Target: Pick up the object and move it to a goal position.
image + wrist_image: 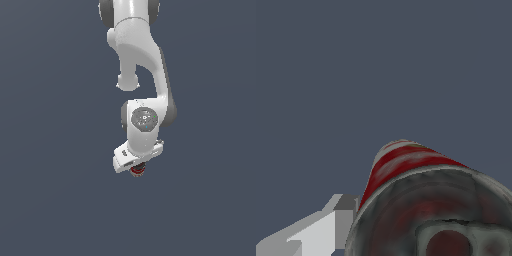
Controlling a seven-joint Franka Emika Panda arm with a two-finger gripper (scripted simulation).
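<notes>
My jaws clench the can (137,171) (426,200), one finger (331,225) against its side, ready for carrying goalward.

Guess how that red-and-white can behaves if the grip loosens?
The can looks rigid metal, so it probably won't deform. Its round, smooth wall could slip or roll once free. It is much narrower than the gripper, so likely light.

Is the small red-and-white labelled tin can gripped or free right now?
Cannot tell. The small red-and-white tin can sits right under the white gripper; one grey finger is beside it, but contact is hidden.
</notes>
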